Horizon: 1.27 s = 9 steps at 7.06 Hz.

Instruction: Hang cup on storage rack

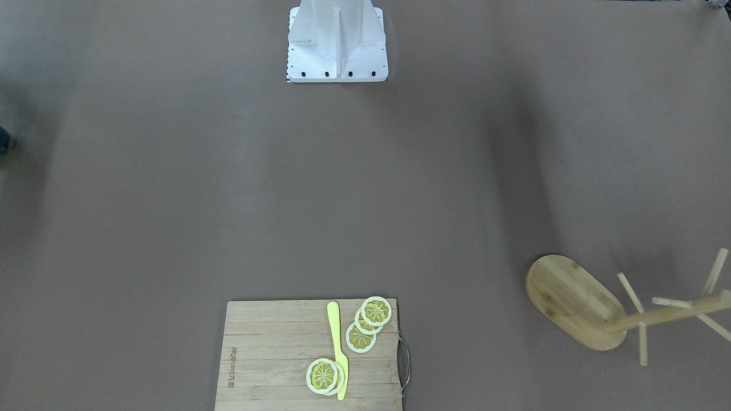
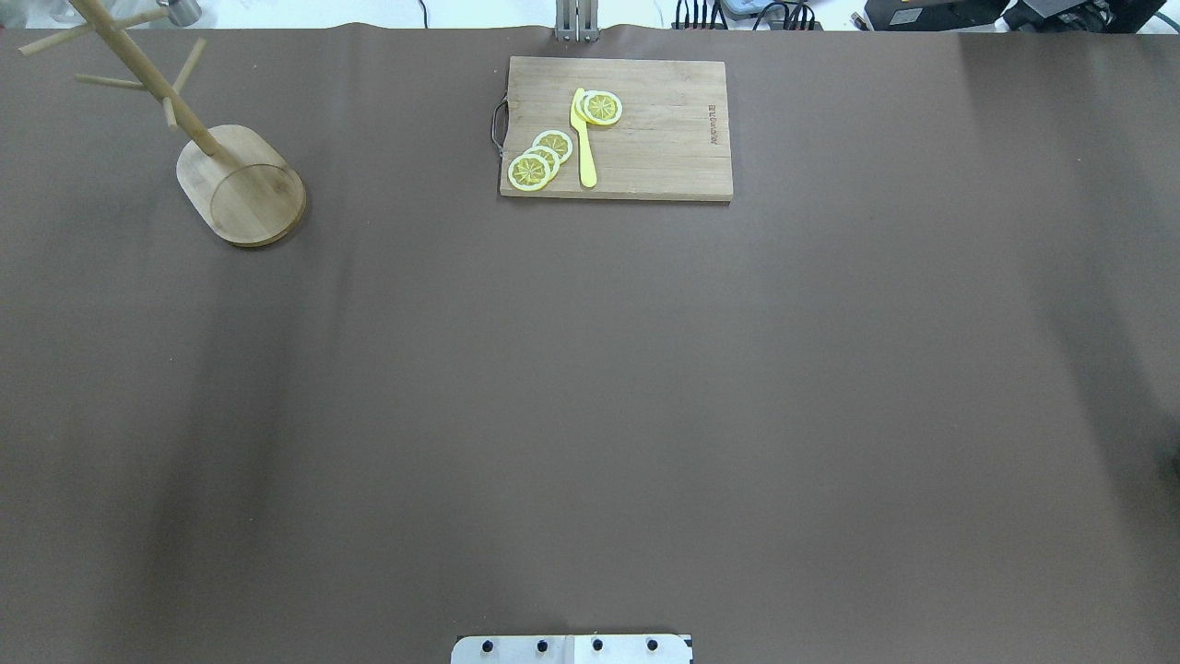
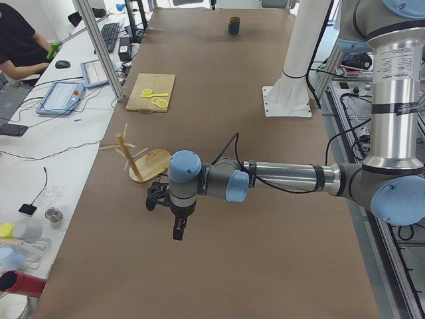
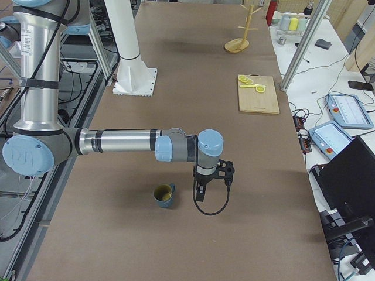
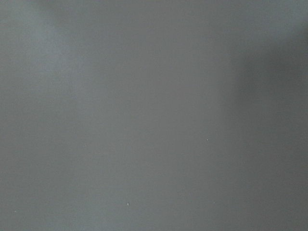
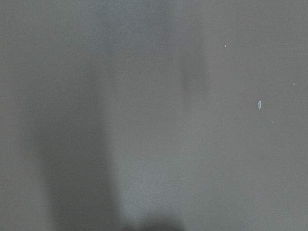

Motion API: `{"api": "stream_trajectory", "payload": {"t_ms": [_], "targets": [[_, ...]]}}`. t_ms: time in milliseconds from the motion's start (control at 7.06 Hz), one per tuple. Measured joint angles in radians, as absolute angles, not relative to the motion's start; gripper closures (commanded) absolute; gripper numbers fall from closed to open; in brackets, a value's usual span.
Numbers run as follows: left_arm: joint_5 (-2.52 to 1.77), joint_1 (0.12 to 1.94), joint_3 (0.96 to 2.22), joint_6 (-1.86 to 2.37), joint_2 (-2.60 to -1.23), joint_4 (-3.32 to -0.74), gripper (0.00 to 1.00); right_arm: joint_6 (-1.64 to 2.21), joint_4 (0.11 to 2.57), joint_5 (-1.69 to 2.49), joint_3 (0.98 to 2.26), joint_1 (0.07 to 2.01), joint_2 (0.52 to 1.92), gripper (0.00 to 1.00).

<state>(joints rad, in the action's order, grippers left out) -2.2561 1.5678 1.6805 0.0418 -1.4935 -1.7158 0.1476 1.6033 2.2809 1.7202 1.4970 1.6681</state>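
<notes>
The table (image 2: pixel 590 369) carries all items. The cutting board (image 2: pixel 645 157) lies at its far edge. The storage rack (image 2: pixel 241 184) stands upright, far left. The cup (image 4: pixel 164 195) stands upright near the right gripper (image 4: pixel 199 196). The left gripper (image 3: pixel 178 231) hangs near the rack. How far either gripper is open cannot be determined.

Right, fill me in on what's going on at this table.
Nothing is being handled yet. The cup stands upright on the table, beside the right gripper but apart from it. The storage rack stands at the far left with bare pegs, and the left gripper hangs above the table near it. A cutting board with lemon slices and a knife lies untouched. Whether either gripper is open cannot be told.
</notes>
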Motion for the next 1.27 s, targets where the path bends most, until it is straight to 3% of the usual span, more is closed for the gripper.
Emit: {"api": "stream_trajectory", "payload": {"t_ms": [1275], "targets": [[-2.257,1.584,1.683,0.042,-1.492,-1.716,0.01,0.156,1.613,2.242,1.719,1.491,1.624,0.00]]}}
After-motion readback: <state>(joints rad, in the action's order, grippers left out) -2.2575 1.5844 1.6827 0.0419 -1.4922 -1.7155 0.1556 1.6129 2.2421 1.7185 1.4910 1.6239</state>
